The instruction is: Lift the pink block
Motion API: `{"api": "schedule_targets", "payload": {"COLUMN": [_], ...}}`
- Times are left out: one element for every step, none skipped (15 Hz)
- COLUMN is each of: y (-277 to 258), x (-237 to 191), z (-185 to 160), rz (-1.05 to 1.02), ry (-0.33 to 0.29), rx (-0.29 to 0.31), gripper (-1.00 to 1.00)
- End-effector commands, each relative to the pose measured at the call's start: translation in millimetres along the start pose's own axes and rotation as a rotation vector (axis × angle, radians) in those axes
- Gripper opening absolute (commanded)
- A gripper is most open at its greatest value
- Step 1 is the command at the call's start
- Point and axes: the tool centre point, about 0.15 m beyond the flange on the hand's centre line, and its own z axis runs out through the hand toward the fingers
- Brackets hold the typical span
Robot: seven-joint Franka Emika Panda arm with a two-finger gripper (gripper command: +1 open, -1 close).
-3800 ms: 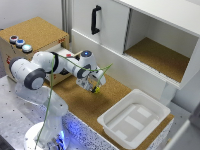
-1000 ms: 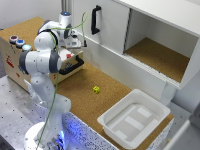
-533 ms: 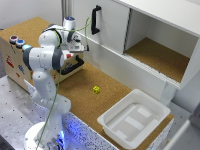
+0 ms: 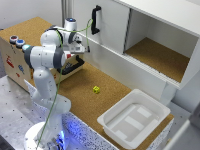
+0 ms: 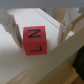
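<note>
The Franka arm (image 4: 46,75) stands on its base at the lower left of the exterior view, rising from the perforated metal bench (image 4: 15,107). Its upper links fold back toward the upper left of the frame, elbow bent, with the wrist reaching out horizontally toward the white cabinet (image 4: 150,35). The gripper (image 4: 81,48) sits at the cabinet's lower front edge, left of the cabinet's open compartment (image 4: 155,52) and just below the black handle (image 4: 95,19) on the closed door.

In the wrist view the two fingers (image 5: 10,25) stand spread either side of the pink block (image 5: 34,40). The block sits in the gap between them, its pinkish-red face marked with dark letter-like strokes. Its left edge lies against or very close to the left finger; a wide gap shows on the other side, so the pincer is spread, not pinching. The block rests on a pale surface, with a tan wooden edge (image 5: 50,62) crossing the lower part of the wrist frame in front of it. In the exterior view the block is partly visible just below the gripper.

The small yellow cube (image 4: 96,89) lies on the cork tabletop (image 4: 85,95) at mid-frame, well apart from the gripper. A white plastic tray (image 4: 134,120) sits at the lower right. A wooden box (image 4: 12,55) with coloured buttons on top stands at the left edge.
</note>
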Motion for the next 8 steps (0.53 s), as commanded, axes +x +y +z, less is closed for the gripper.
{"api": "schedule_targets", "payload": {"y": [-1, -1, -2, -2, -2, -2, -3, -5], "x": [9, 8, 8, 7, 5, 2, -1, -4], "z": [2, -3, -12, -19, -31, -42, -54, -67], "rz": [0.006, 0.006, 0.008, 0.017, 0.032, 0.037, 0.045, 0.052], "ry": [-0.026, -0.023, -0.026, -0.014, -0.013, -0.013, -0.005, 0.007], "rx": [-0.054, -0.058, -0.079, -0.076, -0.086, -0.097, -0.109, -0.119], "gripper": [-1.00, -1.00, -1.00, -1.00, -1.00, -1.00, -1.00, -1.00]}}
